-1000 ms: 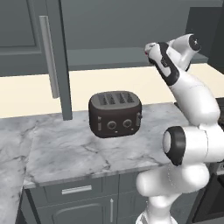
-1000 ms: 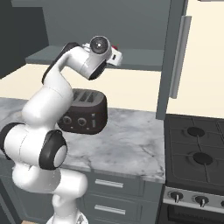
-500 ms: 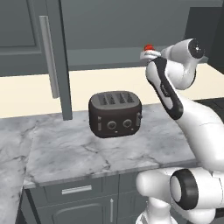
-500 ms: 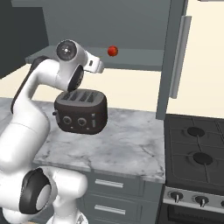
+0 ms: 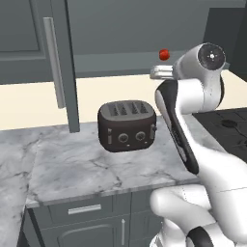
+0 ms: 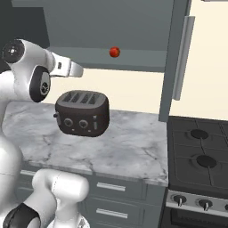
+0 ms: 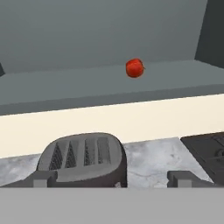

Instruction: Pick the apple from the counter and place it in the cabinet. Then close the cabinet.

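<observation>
- Pulled back from the cabinet (image 6: 133, 31) since half a second ago, away from the apple (image 5: 164, 54); wrist now swung lower and out over the toaster (image 5: 127, 125).
- Apple left behind: small, red, sitting on the grey inner shelf (image 7: 87, 87), well apart from the gripper (image 7: 109, 178) and ahead of and above it in the hand view.
- Fingers spread wide and empty, one dark tip (image 7: 41, 178) at each lower side of the hand view, nothing between them.
- Directly below and just ahead of the fingertips: dark toaster with four slots, standing on the marble counter (image 5: 82, 169).
- Beyond the toaster, cream wall, then the shelf edge higher up.
- Off to the gripper's right in the hand view, corner of a black stovetop (image 7: 205, 151).
- Both cabinet doors standing open: one door (image 5: 60, 62) with a long silver handle to the far left of the arm in the left base view, the other door (image 6: 178, 58) past the apple on the right in the right base view.
</observation>
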